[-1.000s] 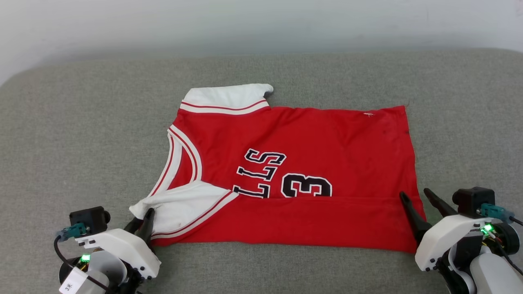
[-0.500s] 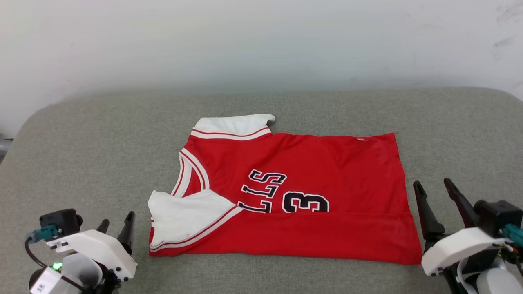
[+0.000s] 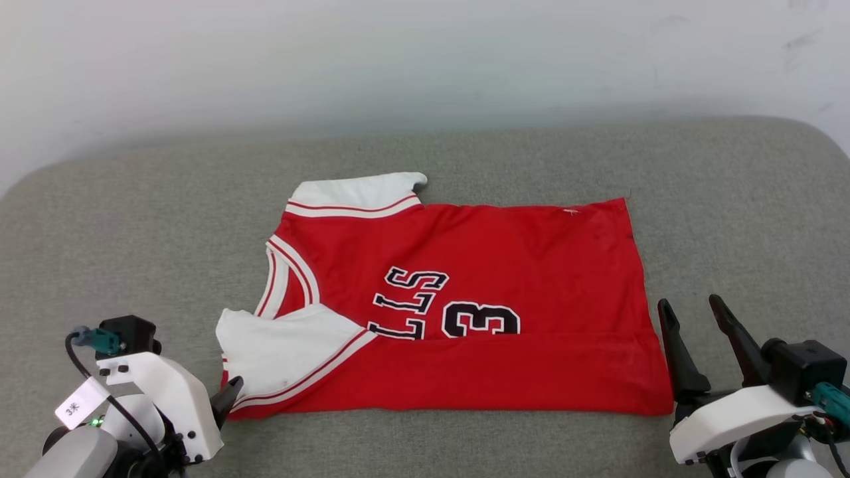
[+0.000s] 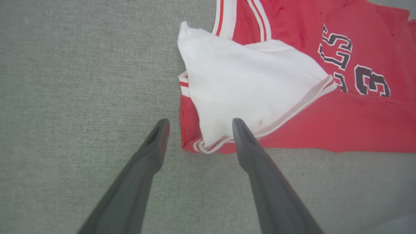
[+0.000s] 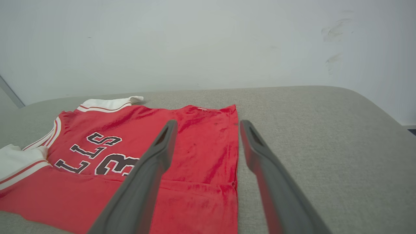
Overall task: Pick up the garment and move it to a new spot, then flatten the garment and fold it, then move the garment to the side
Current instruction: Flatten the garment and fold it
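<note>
spot the garment (image 3: 465, 265) flat across the middle of the head view, on the grey table (image 3: 99, 232), with collar toward frame left and hem toward frame right. has its near long edge turned up over itself into a red band that cuts off the bottom of the lettering (image 3: 445, 312), and the near white sleeve (image 3: 279, 352) tucked in over the lower-left corner. leaves the far white sleeve (image 3: 355, 192) poking out at upper left, not yet folded in.

find the left tool (image 4: 200, 121) released and empty, fingers spread either side of that lower-left corner in the left wrist view; cannot tell whether a tip touches the cloth. find the right tool (image 3: 690, 304) equally wide and empty at lower right of the head view, just beside the hem corner, apart from it.

reads as a first lengthwise fold laid down. probably parked one at each end of the band so as to handle a long edge evenly and keep it straight. likely calls next for taking the far edge, sleeve included, and bringing it toward the near side. worth lifting cleanly: thin, soft, apt to drag and undo the fold.
</note>
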